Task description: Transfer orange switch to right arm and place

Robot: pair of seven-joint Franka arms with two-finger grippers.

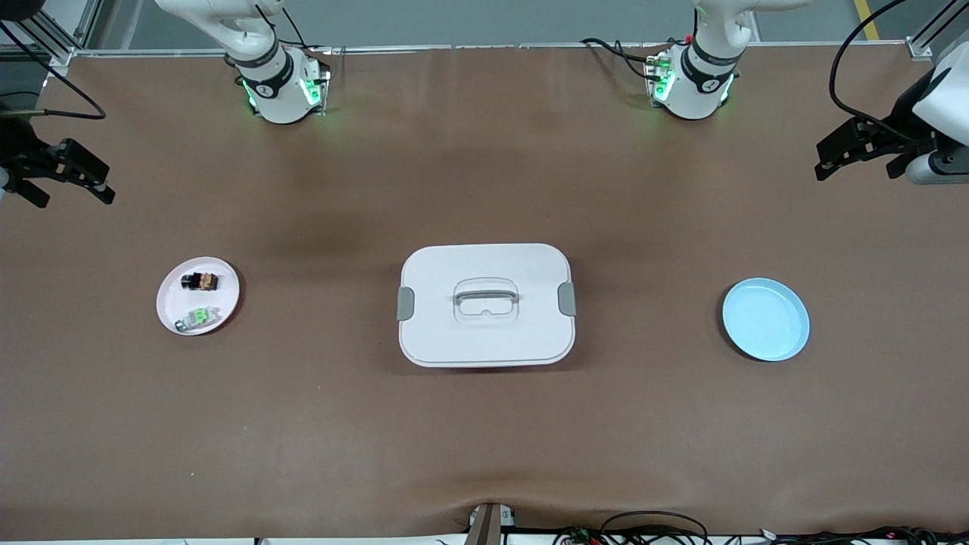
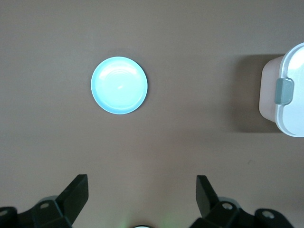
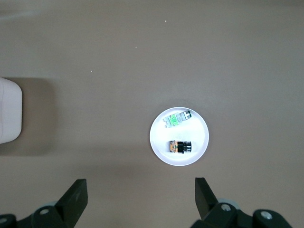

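The orange switch [image 1: 201, 281] [image 3: 179, 147], a tiny black block with an orange centre, lies on a small white plate [image 1: 170, 299] [image 3: 199, 137] toward the right arm's end of the table. A pale part with a green centre [image 1: 198, 318] [image 3: 176, 119] lies beside it on the same plate, nearer to the front camera. My right gripper [image 1: 76, 198] [image 3: 141, 194] hangs open and empty over bare mat at that end of the table. At the left arm's end, my left gripper [image 1: 859, 172] [image 2: 142, 194] is also open and empty over bare mat.
A white lidded box [image 1: 485, 304] [image 2: 285, 95] [image 3: 9, 116] with grey clips and a handle sits mid-table. An empty light blue plate [image 1: 765, 319] [image 2: 119, 85] lies toward the left arm's end. Brown mat covers the table; cables run along the front edge.
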